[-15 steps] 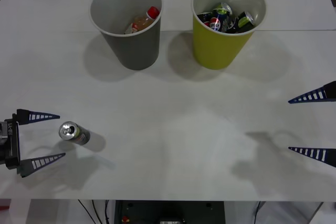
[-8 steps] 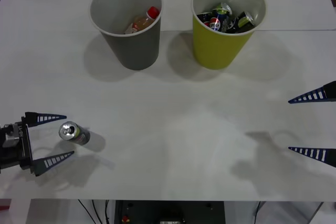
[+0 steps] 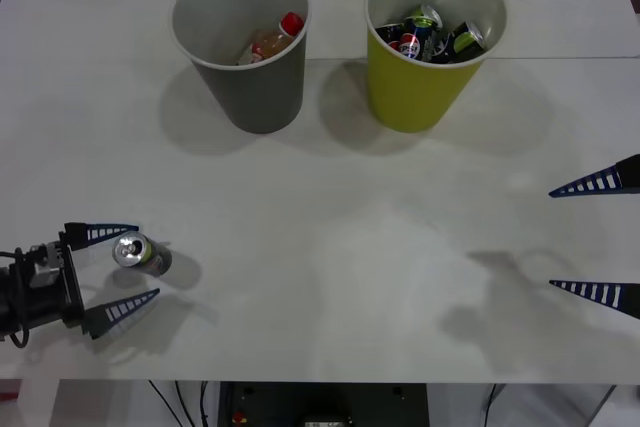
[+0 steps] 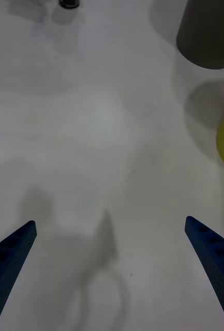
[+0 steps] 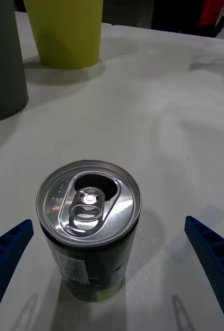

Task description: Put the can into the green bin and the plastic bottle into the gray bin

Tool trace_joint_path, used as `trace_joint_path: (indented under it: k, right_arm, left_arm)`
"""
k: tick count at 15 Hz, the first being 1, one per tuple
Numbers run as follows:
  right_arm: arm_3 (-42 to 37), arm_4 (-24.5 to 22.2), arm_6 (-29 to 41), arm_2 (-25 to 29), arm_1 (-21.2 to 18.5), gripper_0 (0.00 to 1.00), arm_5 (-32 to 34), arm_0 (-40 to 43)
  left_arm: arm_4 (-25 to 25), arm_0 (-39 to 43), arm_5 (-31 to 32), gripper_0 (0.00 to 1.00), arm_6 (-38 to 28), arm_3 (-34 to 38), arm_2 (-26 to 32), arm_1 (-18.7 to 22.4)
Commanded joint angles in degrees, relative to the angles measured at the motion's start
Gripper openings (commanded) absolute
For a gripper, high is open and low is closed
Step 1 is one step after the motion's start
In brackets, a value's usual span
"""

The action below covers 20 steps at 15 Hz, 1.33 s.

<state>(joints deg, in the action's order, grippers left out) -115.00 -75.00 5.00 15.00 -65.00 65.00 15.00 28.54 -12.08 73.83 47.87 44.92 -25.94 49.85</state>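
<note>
can [image 5: 89,227], shiny ribbed-top cylinder, upright

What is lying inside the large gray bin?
Inside the large gray tapered bin lies a small clear plastic bottle with a red cap and orange-pink contents. The bin's near wall hides part of its floor.

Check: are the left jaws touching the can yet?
Apart. Left wrist view shows table on both sides of the can, left gripper open around it.
</note>
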Motion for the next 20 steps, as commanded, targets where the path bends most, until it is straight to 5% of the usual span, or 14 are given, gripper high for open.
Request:
trace_joint_path:
  k: [1, 8, 9, 11, 12, 14, 20]
  right_arm:
    - [0.00, 0.00, 0.00, 0.00, 0.00, 1.00, 0.00, 0.00]
    - [0.00, 0.00, 0.00, 0.00, 0.00, 1.00, 0.00, 0.00]
    - [0.00, 0.00, 0.00, 0.00, 0.00, 1.00, 0.00, 0.00]
    - [0.00, 0.00, 0.00, 0.00, 0.00, 1.00, 0.00, 0.00]
    - [0.00, 0.00, 0.00, 0.00, 0.00, 1.00, 0.00, 0.00]
    - [0.00, 0.00, 0.00, 0.00, 0.00, 1.00, 0.00, 0.00]
    - [0.00, 0.00, 0.00, 0.00, 0.00, 1.00, 0.00, 0.00]
  left_arm:
    - [-0.15, -1.27, -0.18, 1.00, 0.82, -2.47, 0.01, -1.95]
    - [-0.41, -3.82, -0.26, 1.00, 2.41, -6.60, 0.01, -5.37]
    - [-0.50, -3.91, -0.26, 0.94, 2.41, -6.60, 0.10, -5.37]
    - [-0.59, -4.00, -0.26, 0.21, 2.41, -6.60, 0.10, -5.37]
    - [-0.59, -4.09, -0.26, 0.09, 2.41, -6.60, 0.01, -5.37]
    - [-0.59, -4.09, -0.26, 0.00, 2.41, -6.60, 0.10, -5.37]
    - [0.38, -5.23, -0.26, 0.00, 1.26, -6.24, 0.10, -5.29]
